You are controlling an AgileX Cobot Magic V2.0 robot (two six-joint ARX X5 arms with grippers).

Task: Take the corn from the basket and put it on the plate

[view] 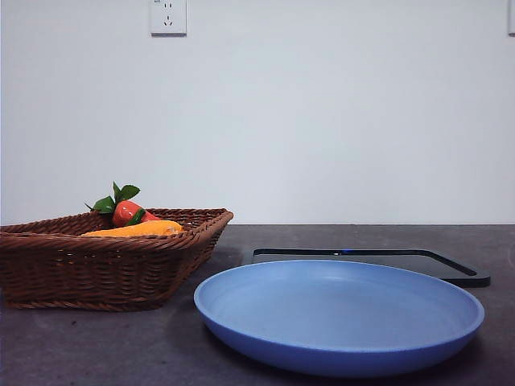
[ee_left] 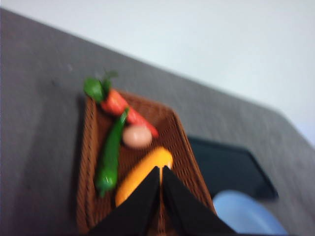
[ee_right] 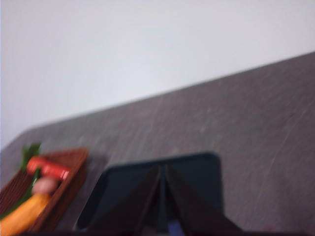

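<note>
1. Orange-yellow corn [ee_left: 142,173] lay in the basket [view: 105,265]; nothing was done yet.
2. Left end effector [ee_left: 161,169] hung above it, closed and empty.
3. Right end effector [ee_right: 162,169] waited, closed.
4. Plate [view: 338,322] was bare.

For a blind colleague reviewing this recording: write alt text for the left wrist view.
Blurred view from above: the left gripper, jaws shut, hangs over a wicker basket on a dark grey table. In the basket lie the orange-yellow corn, a green pepper, a red-orange vegetable with green leaves and a pinkish rounded item. Beside the basket are a black tray and the light-blue plate.
</note>
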